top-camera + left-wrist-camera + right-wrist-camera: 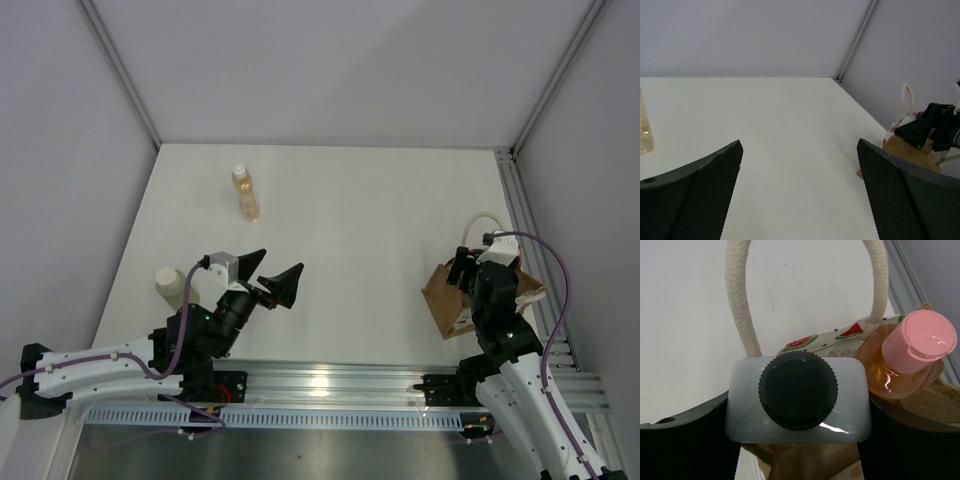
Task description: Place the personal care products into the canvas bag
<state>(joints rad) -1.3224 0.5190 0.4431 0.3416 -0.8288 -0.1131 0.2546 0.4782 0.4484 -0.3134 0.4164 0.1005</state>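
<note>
**1. Grey-white bottle** (747,405), black cap (798,390). Clamped across its sides by my right gripper (797,410), with the cap facing the wrist camera. I hold it over the bag (935,400), near the right edge of the table (380,200).

**2. Orange bottle** (885,370), pink cap (921,340). In the bag's mouth, just right of the grey-white bottle, leaning on the fabric.

**3. Bag.** Tan weave, with a watermelon-print strip at the rim. A cream rope handle (738,315) loops out beyond the grey-white bottle.

**4. Amber bottle** (246,193). Upright at the far left of the table, well apart from the bag.

**5. Cream cylinder** (170,283). At the near-left edge, just beside my left arm.

**6. Left gripper** (270,272). Jaws wide and holding nothing, over bare table near the cylinder.
</note>
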